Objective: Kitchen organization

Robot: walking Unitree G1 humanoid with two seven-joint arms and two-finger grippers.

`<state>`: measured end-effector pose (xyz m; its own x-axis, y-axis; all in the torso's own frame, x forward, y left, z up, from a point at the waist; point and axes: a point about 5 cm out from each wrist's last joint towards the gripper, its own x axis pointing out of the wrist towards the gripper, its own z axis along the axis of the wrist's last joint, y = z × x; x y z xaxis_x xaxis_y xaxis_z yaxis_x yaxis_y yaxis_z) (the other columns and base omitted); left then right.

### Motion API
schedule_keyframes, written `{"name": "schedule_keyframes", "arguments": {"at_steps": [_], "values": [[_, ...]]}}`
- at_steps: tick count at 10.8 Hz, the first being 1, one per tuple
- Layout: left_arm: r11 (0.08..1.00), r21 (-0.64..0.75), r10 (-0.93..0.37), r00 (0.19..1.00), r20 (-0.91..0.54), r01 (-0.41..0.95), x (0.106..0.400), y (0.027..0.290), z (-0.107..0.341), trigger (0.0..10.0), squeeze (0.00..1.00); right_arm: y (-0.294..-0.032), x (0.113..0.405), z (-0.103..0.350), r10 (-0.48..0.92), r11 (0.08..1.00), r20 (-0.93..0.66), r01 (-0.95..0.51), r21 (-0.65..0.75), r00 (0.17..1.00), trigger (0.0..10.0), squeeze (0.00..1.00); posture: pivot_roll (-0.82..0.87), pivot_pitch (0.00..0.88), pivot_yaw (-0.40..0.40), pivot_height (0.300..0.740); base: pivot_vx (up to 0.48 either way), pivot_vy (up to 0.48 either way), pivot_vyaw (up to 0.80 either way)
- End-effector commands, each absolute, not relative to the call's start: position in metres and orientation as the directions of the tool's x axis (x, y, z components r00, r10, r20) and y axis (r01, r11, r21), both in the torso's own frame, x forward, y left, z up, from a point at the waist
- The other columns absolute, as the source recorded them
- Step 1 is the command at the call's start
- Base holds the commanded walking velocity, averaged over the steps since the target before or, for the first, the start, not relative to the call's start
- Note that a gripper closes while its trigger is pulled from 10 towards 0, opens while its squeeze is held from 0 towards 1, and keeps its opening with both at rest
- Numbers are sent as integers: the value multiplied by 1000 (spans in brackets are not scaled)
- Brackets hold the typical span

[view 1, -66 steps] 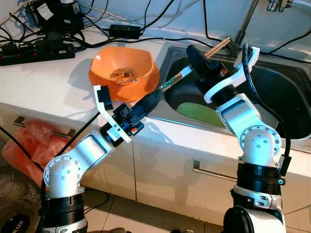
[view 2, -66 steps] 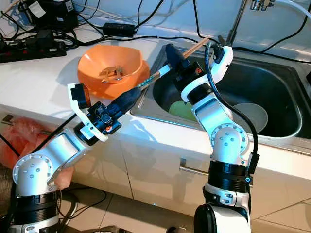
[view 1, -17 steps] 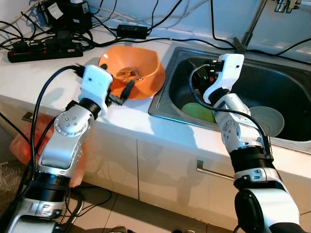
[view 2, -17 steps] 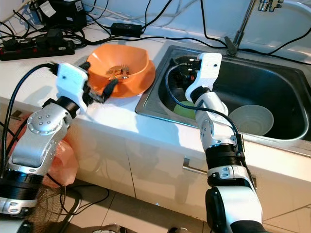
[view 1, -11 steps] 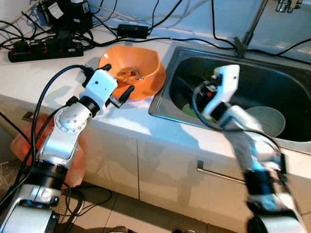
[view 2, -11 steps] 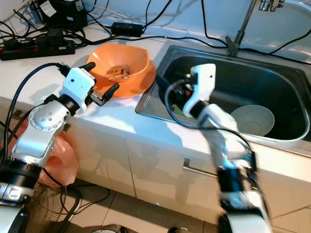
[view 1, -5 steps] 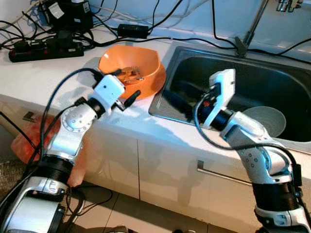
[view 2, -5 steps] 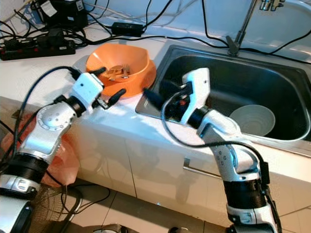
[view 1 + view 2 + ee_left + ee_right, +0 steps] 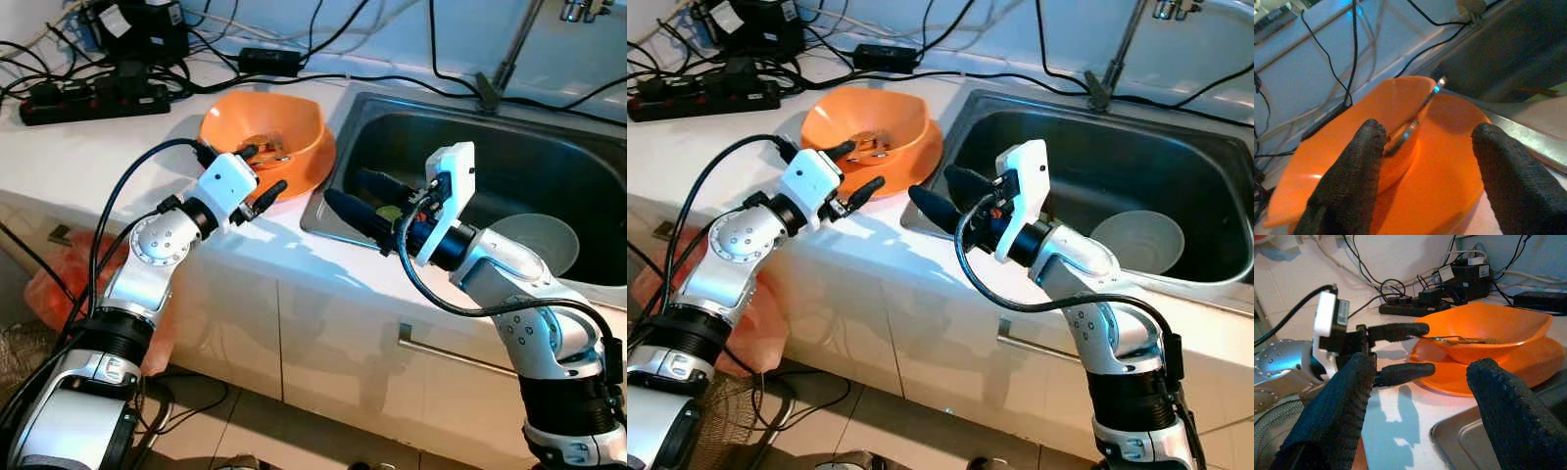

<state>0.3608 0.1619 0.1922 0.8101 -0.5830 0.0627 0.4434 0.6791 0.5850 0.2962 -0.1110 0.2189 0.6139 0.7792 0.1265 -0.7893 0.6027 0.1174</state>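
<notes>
An orange bowl with metal cutlery in it rests on an orange plate on the white counter, just left of the sink. My left gripper is open at the bowl's near side, with its fingers on either side of the rim and nothing held. My right gripper is open and empty above the sink's front left corner, pointing toward the bowl and the left gripper. A pale bowl and a green plate lie in the sink.
Power strips, adapters and black cables crowd the back of the counter. The faucet rises behind the sink. A thin stick lies in the sink. A cabinet handle sticks out below. A red plastic bag sits at the lower left.
My right gripper has come down and swung left to the sink's front left corner. The left gripper has edged closer to the orange bowl. Both grippers stay open.
</notes>
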Motion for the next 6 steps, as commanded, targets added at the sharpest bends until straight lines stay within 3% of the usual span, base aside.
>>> {"name": "schedule_keyframes", "arguments": {"at_steps": [1,6], "values": [[668,599,-593,802,70,442,362,161,196,0,0,-109,293,221,788,591,129,-799,114,602,10000,0,130,76,5,740,0,0,0],[651,626,-597,799,72,430,365,163,199,0,0,-106,293,218,785,594,128,-796,120,606,10000,0,128,69,11,740,0,0,0]]}}
